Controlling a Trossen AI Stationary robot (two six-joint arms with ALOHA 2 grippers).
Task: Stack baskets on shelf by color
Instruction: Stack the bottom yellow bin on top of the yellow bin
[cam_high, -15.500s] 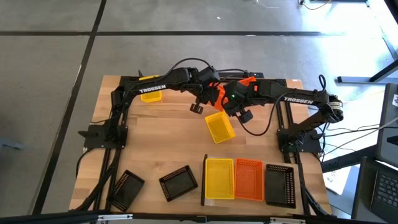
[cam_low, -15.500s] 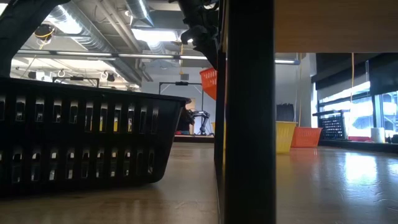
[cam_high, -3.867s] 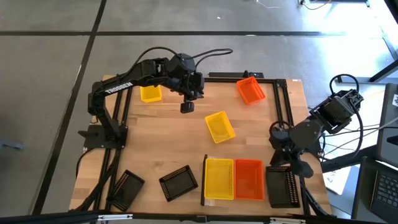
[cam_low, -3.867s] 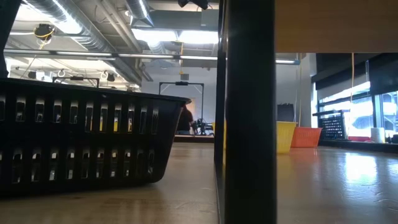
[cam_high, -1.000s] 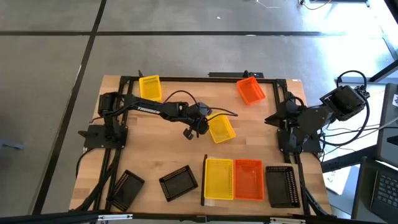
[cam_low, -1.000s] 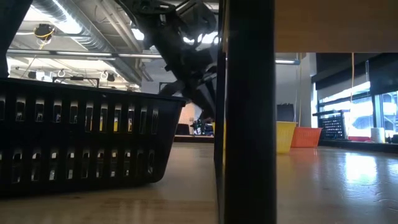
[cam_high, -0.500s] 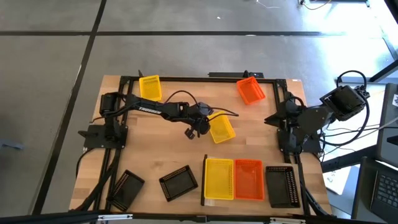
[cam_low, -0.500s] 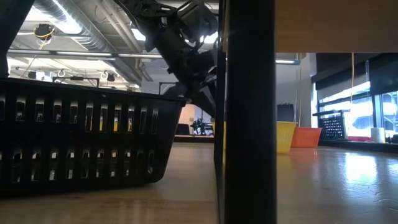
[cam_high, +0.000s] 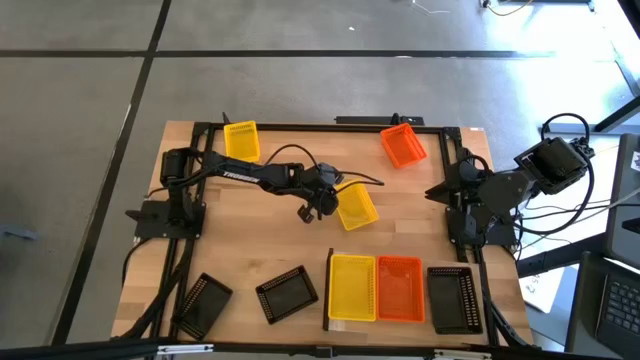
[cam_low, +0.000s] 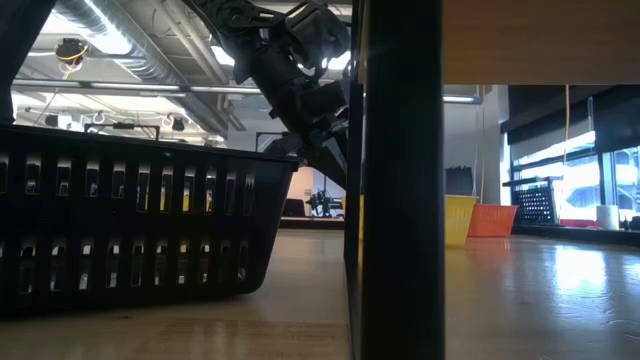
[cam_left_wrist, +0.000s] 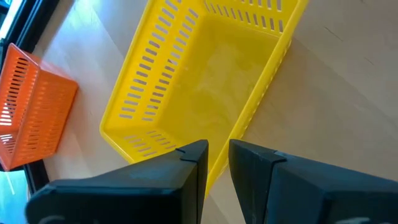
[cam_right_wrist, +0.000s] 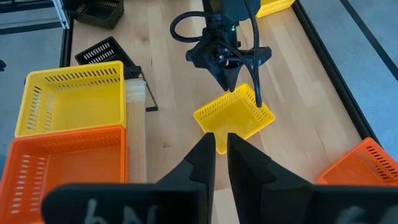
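Shelf (cam_low: 400, 180) upright hides left hand (cam_low: 335, 135) fingertips in low view.

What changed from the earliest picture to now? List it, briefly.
The orange basket, earlier held up where the two arms met, now lies at the table's back right. The right arm has folded away to the right edge, its right pincer shut and empty. The left pincer came down to the loose yellow basket at mid-table. Unchanged: that basket's place, the three baskets on the shelf, and the two black baskets front left.
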